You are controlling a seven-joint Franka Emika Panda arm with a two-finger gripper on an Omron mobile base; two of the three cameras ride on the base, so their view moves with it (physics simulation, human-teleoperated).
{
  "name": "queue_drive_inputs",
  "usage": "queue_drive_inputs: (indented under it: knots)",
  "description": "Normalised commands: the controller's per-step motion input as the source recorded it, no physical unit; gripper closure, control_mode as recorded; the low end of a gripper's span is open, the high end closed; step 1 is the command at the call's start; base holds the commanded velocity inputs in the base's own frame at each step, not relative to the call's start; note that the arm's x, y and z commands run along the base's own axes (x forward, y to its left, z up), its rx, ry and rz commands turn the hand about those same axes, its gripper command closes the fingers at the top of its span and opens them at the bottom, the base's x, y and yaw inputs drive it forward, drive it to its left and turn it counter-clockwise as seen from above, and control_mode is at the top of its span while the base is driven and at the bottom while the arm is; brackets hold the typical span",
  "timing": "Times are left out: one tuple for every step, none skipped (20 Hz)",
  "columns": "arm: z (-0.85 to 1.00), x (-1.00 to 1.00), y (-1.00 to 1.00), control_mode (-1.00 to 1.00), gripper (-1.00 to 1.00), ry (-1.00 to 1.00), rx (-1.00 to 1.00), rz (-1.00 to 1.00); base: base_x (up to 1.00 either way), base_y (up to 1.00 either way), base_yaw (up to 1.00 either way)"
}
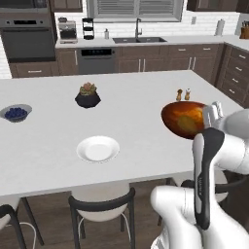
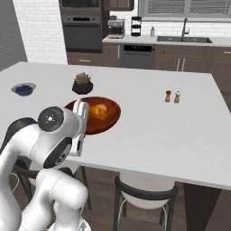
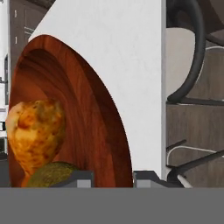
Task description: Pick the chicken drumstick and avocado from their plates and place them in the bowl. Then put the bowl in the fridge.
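Note:
The glossy reddish-brown bowl (image 2: 106, 121) is at the near side of the white island counter (image 1: 141, 92), close to its edge. Inside it lie the orange-brown chicken drumstick (image 3: 37, 131) and, beside it, the olive avocado (image 3: 52, 174). My gripper (image 2: 81, 109) is shut on the bowl's rim; in the hand view the wall of the bowl (image 3: 87, 113) runs down between the two fingertips. The drumstick (image 2: 99, 110) shows from the right base camera too. The shallow white plate (image 1: 97, 148) is bare. The tan plate and the fridge are out of view.
A black pot with a succulent (image 1: 88, 96) and a grey bowl of blue berries (image 1: 16, 113) stand further back on the left. Two small shakers (image 2: 172, 96) are to the right. Dark-backed stools (image 2: 142, 194) are tucked under the near edge.

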Motion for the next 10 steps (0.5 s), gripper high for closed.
queue_drive_inputs:
  knots:
    - [0.8, -0.95, 0.0, -1.0, 1.0, 0.0, 0.13, -0.02, 0.0, 0.0, 0.0]
    - [0.74, -0.94, 0.0, -1.0, 1.0, 0.01, 0.12, -0.03, 0.0, 0.0, 0.0]
    - [0.66, -0.97, 0.01, -1.0, 1.0, 0.02, 0.12, -0.05, 0.0, 0.0, 0.0]
    - [0.44, -0.94, 0.19, -1.0, 1.0, 0.01, 0.09, -0.09, 0.0, 0.0, 0.0]
    - [0.42, -1.0, 0.15, -1.0, 1.0, 0.01, 0.1, -0.09, 0.0, 0.0, 0.0]
    - [0.4, -1.0, 0.14, -1.0, 1.0, 0.0, 0.1, -0.08, 0.0, 0.0, 0.0]
    - [0.33, -1.0, 0.1, -1.0, 1.0, 0.0, 0.1, -0.07, 0.0, 0.0, 0.0]
    - [0.24, -1.0, 0.11, -1.0, 1.0, 0.0, 0.1, -0.07, 0.0, 0.0, 0.0]
    - [0.22, -1.0, 0.12, -1.0, 1.0, 0.0, 0.09, -0.07, 0.0, 0.0, 0.0]
    - [0.13, -1.0, 0.12, -1.0, 1.0, 0.0, 0.06, -0.07, 0.0, 0.0, 0.0]
